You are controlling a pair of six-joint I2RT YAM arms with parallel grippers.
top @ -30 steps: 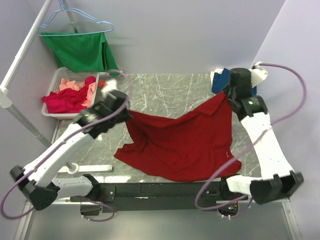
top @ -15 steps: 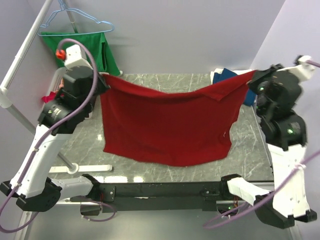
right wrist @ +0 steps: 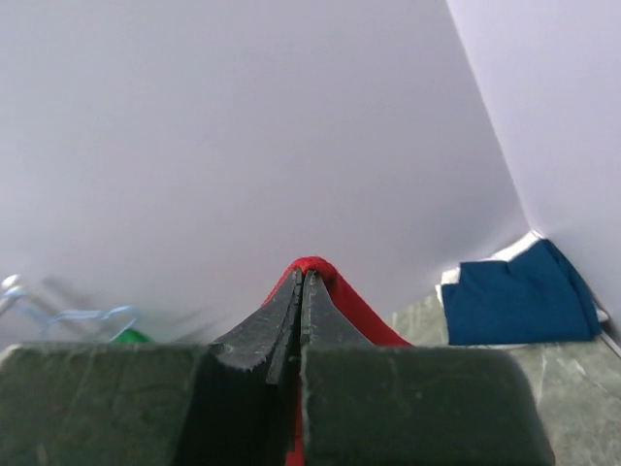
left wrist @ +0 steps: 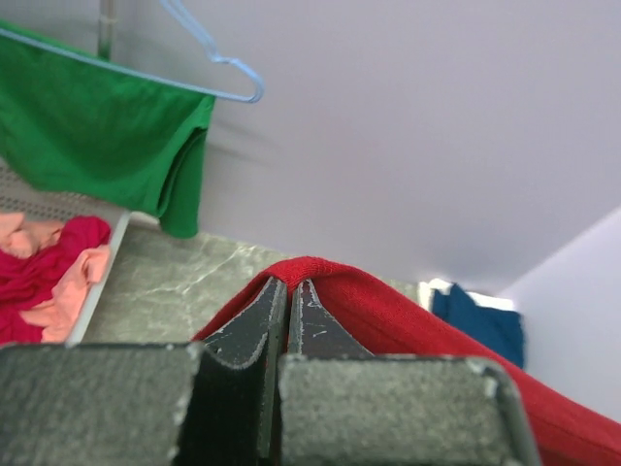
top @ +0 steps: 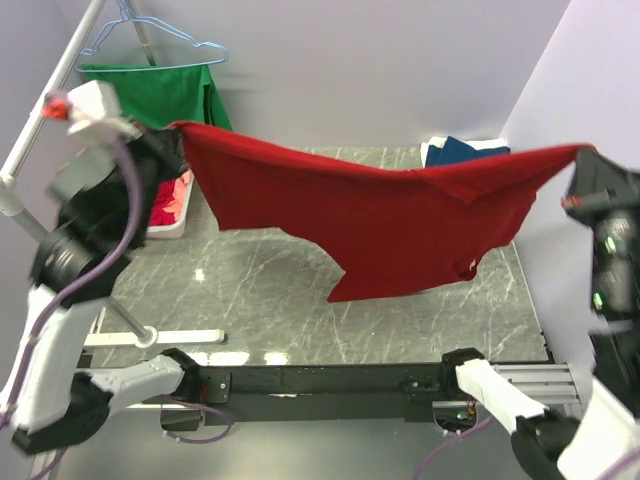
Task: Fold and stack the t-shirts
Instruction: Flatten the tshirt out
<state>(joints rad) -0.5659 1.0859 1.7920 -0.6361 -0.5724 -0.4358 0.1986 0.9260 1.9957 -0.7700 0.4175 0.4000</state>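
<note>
The large deep-red t-shirt (top: 370,215) hangs stretched in the air between both grippers, high above the marble table. My left gripper (top: 178,130) is shut on its left end, seen as a red fold over the tips in the left wrist view (left wrist: 291,282). My right gripper (top: 580,152) is shut on its right end (right wrist: 306,267). A folded dark blue t-shirt (top: 458,150) lies on a white one at the table's far right; it also shows in the right wrist view (right wrist: 519,296). Crimson and salmon-pink shirts (top: 168,200) lie in a basket at the left.
A green garment (top: 165,95) on a light-blue wire hanger (top: 150,35) hangs at the back left on a white rail (top: 40,110). The white basket (left wrist: 97,282) stands under it. Lavender walls close in the back and right.
Both arms have risen and spread apart, lifting the red shirt off the table until it hangs taut and high. Its lower edge has swung up off the marble.
</note>
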